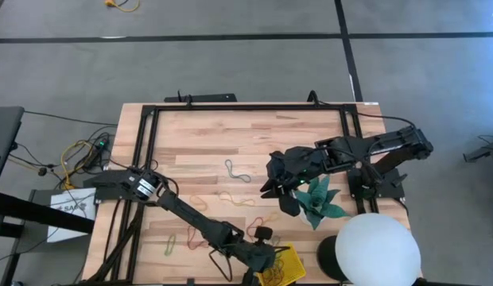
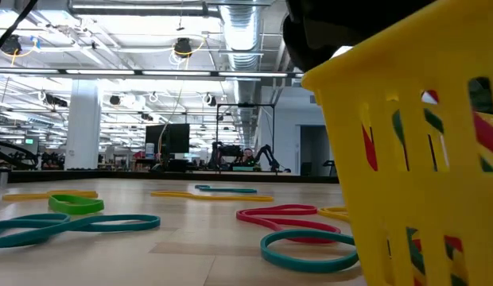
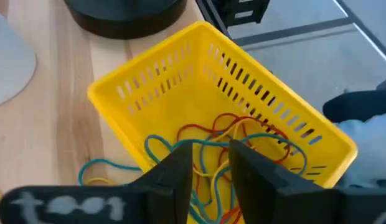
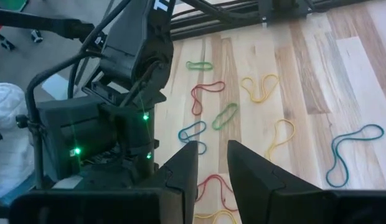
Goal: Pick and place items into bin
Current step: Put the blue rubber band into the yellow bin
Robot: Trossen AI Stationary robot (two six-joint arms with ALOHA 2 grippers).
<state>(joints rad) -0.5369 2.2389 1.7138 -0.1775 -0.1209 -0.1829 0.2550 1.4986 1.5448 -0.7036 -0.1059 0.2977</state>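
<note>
Hovering over the yellow bin (image 3: 218, 118) at the counter's (image 1: 254, 143) near edge, left hand (image 3: 210, 163) has fingers slightly apart, nothing clamped; tangled loops (image 3: 233, 146) lie in the bin directly under it. Right hand (image 4: 211, 165) waits mid-counter, fingers apart, empty, loose bands (image 4: 208, 93) scattered beyond it.

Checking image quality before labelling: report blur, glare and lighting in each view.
Low view: yellow bin fills the right side, close and soft; ceiling lights glare. Left wrist view: left pincer blurred at the edge, the bin sharp. High view: even light, white sphere bright. Right wrist view: green lights glow on the arm.
</note>
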